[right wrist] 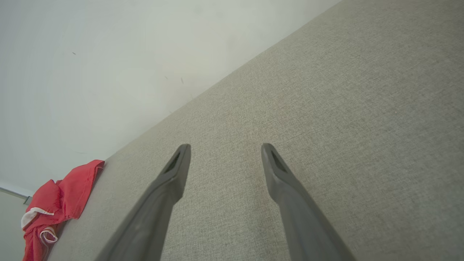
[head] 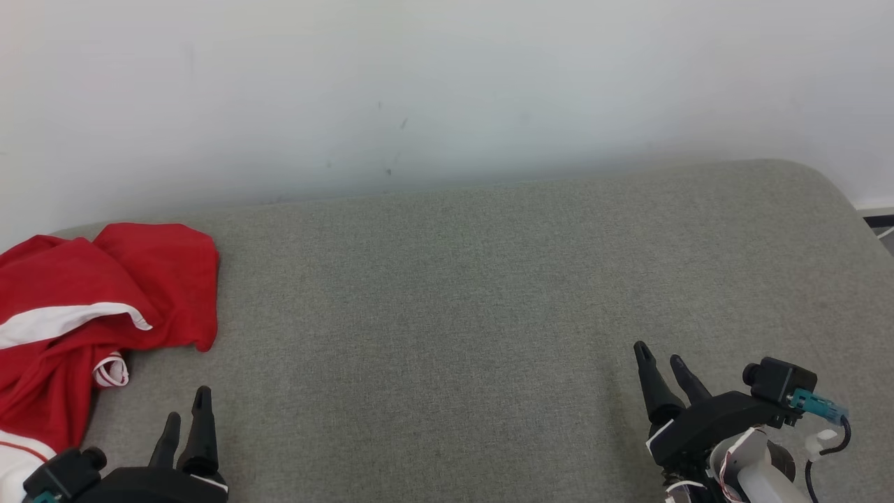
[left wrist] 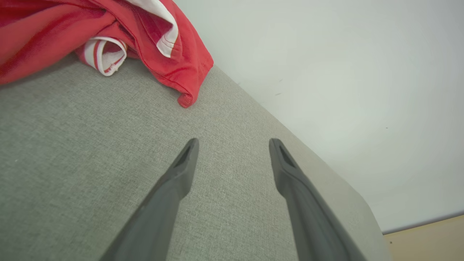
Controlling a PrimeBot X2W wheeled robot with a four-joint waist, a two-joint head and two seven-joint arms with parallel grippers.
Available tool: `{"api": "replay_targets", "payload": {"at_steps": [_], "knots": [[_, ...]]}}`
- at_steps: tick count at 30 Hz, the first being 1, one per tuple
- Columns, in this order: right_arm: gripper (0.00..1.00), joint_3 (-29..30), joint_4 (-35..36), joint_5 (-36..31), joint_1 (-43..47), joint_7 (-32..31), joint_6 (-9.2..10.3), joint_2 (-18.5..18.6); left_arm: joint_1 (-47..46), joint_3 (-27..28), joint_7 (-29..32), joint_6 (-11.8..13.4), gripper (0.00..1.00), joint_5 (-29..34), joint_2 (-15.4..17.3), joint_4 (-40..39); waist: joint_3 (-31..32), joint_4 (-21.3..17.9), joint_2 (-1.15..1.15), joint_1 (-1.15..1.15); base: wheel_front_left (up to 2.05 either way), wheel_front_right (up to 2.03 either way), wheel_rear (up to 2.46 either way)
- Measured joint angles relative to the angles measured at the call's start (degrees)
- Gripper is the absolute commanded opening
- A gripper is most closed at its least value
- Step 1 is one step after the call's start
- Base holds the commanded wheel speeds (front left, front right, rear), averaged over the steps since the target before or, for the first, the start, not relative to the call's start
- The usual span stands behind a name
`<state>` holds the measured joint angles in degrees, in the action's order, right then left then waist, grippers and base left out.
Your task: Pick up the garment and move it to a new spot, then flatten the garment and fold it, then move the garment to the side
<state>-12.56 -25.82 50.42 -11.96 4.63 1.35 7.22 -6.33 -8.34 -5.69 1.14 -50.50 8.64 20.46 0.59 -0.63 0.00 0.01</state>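
The garment (head: 84,307) is red with white bands and lies crumpled at the far left of the grey cushioned surface (head: 454,293). My left gripper (head: 187,409) rests at the lower left, just below the garment's hem, open and empty. In the left wrist view the garment (left wrist: 108,32) bunches ahead and to the left of the open left gripper (left wrist: 233,143). My right gripper (head: 660,356) sits at the lower right, open, far from the cloth. The right wrist view has the garment (right wrist: 58,203) small at its lower left, beyond the spread right gripper (right wrist: 224,146).
A pale wall (head: 447,91) runs along the back of the grey surface. The surface's rounded right end (head: 838,202) drops off toward a strip of floor (head: 881,227). Wooden floor (left wrist: 427,239) shows past the surface's corner in the left wrist view.
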Motion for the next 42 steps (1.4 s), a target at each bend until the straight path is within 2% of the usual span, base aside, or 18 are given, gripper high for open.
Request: {"api": "replay_targets", "payload": {"at_steps": [21,42], "knots": [[1.00,-4.66,-1.62,-16.89,-2.73,4.27,2.77,1.88,-0.02,-2.32,-4.00,2.96,1.00,14.52,2.71,1.10,1.46,-0.37,0.00,-0.01,0.00,0.00,0.00],[1.00,-7.16,0.52,-31.25,-3.84,9.47,5.78,5.13,0.62,-1.27,-8.58,5.92,1.00,31.55,3.75,-1.44,1.38,-0.88,0.00,-0.01,0.00,0.00,0.00]]}}
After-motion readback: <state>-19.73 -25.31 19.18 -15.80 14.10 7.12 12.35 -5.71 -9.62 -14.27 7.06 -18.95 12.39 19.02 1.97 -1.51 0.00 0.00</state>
